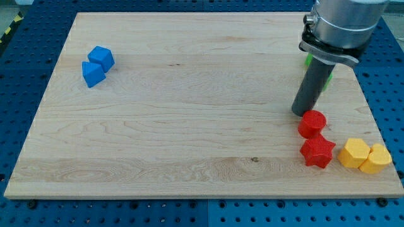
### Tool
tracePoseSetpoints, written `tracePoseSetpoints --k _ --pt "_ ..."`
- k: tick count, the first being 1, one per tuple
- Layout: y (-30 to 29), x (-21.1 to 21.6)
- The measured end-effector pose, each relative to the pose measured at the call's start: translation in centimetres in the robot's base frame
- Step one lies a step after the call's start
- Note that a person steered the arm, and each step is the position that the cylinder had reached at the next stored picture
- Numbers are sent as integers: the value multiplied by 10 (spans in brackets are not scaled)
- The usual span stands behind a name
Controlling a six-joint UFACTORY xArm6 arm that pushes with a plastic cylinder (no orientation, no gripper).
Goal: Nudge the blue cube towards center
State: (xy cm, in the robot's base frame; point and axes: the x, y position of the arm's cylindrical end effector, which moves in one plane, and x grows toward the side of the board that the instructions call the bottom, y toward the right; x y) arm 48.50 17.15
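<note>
Two blue blocks sit at the view's upper left of the wooden board point(189, 107): a blue cube point(101, 57) and, touching it below-left, a second blue block point(93, 74). My tip point(300, 113) rests on the board at the view's right, far from the blue blocks and just above-left of a red round block point(312, 123). The rod runs up to the grey arm point(341, 22) at the top right.
A red star block point(317, 152) lies under the red round block. Two yellow blocks point(353, 152) point(377, 158) sit at the lower right near the board's edge. A green block point(327, 77) shows partly behind the rod. A blue perforated table point(385, 94) surrounds the board.
</note>
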Motion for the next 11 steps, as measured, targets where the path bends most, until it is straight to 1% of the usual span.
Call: tracePoseSetpoints --k 2,3,5,7,8,9,10,11 --pt "3 8" --pt "-11 -1" --pt "-142 -73" --pt "-284 -188" --pt "-365 -191" --pt "-410 -180" --pt "-411 -180" --pt "-436 -175"
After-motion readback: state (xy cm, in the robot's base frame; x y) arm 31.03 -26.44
